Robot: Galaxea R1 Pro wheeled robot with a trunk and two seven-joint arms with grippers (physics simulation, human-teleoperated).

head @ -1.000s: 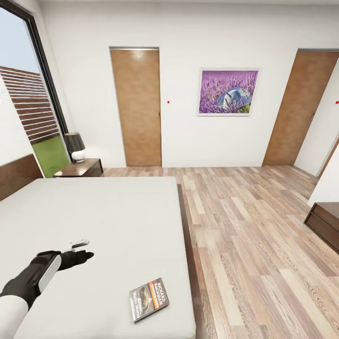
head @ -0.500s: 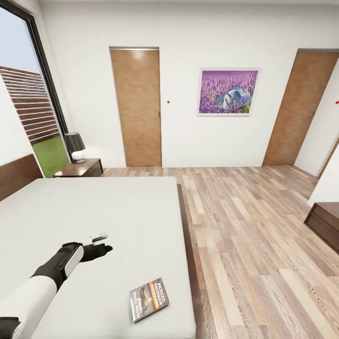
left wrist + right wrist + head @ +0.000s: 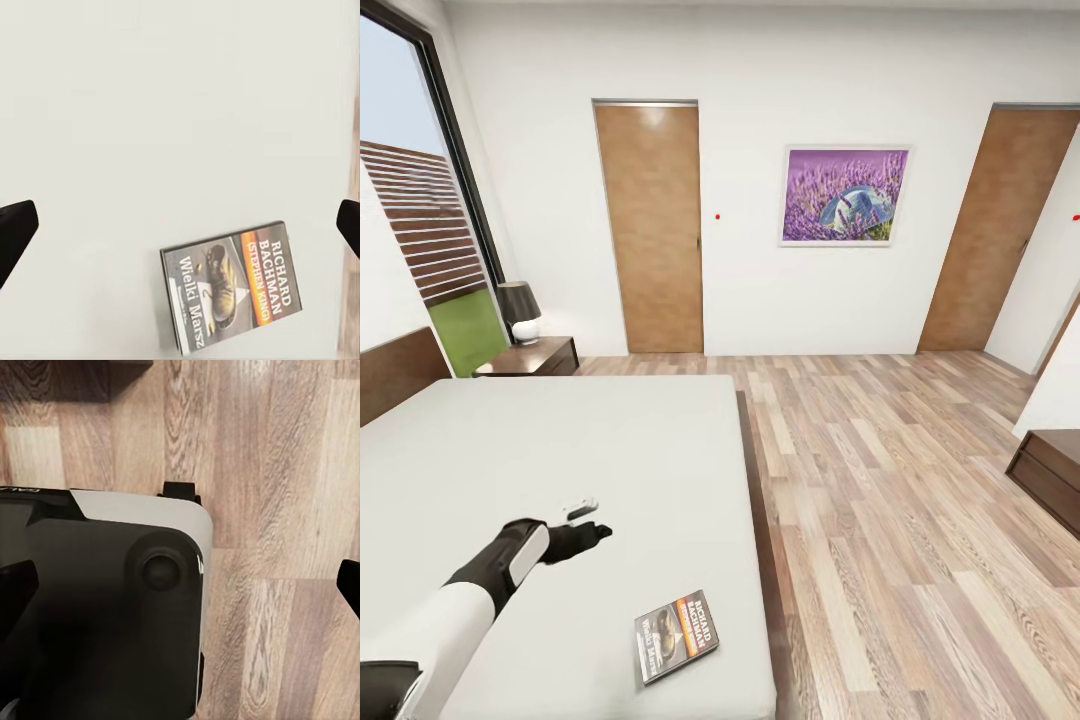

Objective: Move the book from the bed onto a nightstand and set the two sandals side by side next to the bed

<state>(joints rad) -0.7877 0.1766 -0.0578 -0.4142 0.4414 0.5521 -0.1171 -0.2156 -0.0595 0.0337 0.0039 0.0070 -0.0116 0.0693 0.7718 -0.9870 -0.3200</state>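
The book (image 3: 676,635) lies flat on the light-grey mattress of the bed (image 3: 580,450), close to its near right corner. Its dark cover with orange picture and white lettering faces up. My left gripper (image 3: 595,535) hovers over the mattress, up and to the left of the book, apart from it. In the left wrist view the book (image 3: 232,292) lies below the open left gripper (image 3: 180,229), whose fingertips (image 3: 15,232) stand wide apart. The right gripper (image 3: 180,585) is open over my own dark base (image 3: 97,622) and the wood floor. The sandals are out of view.
A dark brown nightstand (image 3: 532,357) with a black-shaded lamp (image 3: 520,310) stands beyond the bed's far corner, under the window. Another dark brown cabinet (image 3: 1050,475) sits at the right edge. Wood-plank floor (image 3: 880,480) runs along the bed's right side toward two brown doors.
My left arm has reached forward and to the right over the mattress, bringing the gripper nearer the book. The book has not moved.
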